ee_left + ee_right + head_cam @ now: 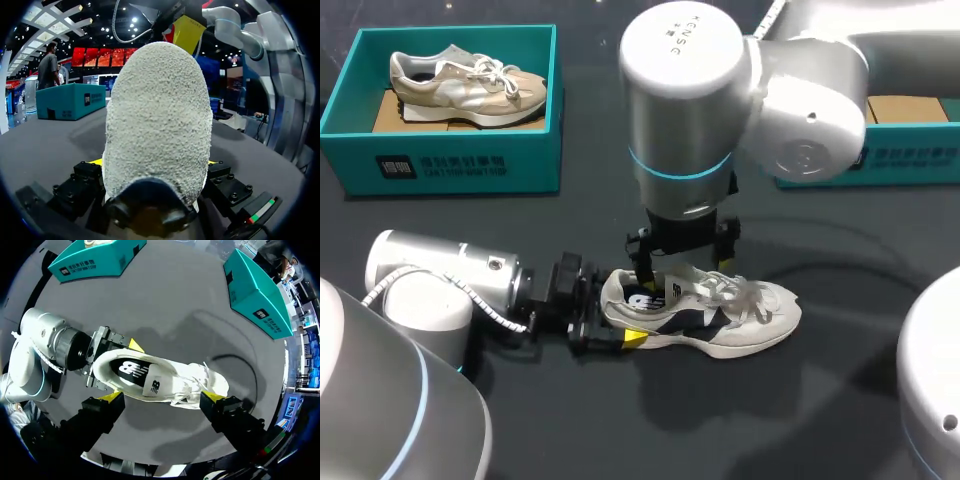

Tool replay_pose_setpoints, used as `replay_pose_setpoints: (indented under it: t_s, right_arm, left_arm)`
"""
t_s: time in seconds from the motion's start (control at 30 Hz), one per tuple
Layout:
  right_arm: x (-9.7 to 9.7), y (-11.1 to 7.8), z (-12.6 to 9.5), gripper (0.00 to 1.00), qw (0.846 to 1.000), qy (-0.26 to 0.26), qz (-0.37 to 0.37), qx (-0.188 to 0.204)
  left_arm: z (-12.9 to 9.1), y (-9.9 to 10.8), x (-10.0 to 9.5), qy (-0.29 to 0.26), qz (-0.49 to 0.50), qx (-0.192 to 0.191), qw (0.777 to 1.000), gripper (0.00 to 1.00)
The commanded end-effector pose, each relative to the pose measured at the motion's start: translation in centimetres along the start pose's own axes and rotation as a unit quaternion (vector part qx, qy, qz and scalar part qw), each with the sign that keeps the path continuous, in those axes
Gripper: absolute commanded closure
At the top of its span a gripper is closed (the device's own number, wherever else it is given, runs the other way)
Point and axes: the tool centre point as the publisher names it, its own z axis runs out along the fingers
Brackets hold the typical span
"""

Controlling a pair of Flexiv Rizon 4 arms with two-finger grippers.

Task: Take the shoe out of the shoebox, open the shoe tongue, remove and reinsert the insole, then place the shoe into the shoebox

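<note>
Our white sneaker (710, 318) sits on its sole mid-table, its heel clamped by our left gripper (615, 320). Our right gripper (164, 397) hangs above it, fingers spread. Farther back on the dark grey table (620, 420) stand a teal shoebox (450, 165) holding a beige sneaker (465, 85), and a second teal box (910, 155).

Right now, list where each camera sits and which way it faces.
Head view: fixed above and behind, looking down on the table; both arms show, left tool holding the white shoe by the heel, right tool above it.
Left wrist view: on the left wrist, facing the heel between its own tips.
Right wrist view: on the right wrist, facing down on the white shoe, own tips apart.
Shared: all three show the white shoe.
</note>
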Motion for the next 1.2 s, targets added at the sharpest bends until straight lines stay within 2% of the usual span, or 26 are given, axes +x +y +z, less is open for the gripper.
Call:
replay_pose_setpoints:
  t_s: [0.03, 0.43, 0.87, 1.2]
  right_arm:
    - [1.2, 0.2, 0.7, 0.0, 0.997, -0.072, 0.014, 0.0]
    - [0.4, 0.1, 1.9, 0.0, 0.991, -0.128, 0.043, -0.003]
    - [-0.3, 0.6, 3.7, 0.0, 0.986, -0.156, 0.062, -0.004]
    - [-0.8, 0.0, 4.7, 0.0, 0.978, -0.193, 0.079, -0.006]
  left_arm:
    - [0.1, 0.2, -0.3, 0.0, 0.0, -0.001, 1.0, 1.0]
    - [0.1, 0.2, -0.3, 0.0, 0.0, -0.001, 1.0, 1.0]
    - [0.1, 0.2, -0.3, 0.0, 0.0, -0.001, 1.0, 1.0]
    - [0.1, 0.2, -0.3, 0.0, 0.0, -0.001, 1.0, 1.0]
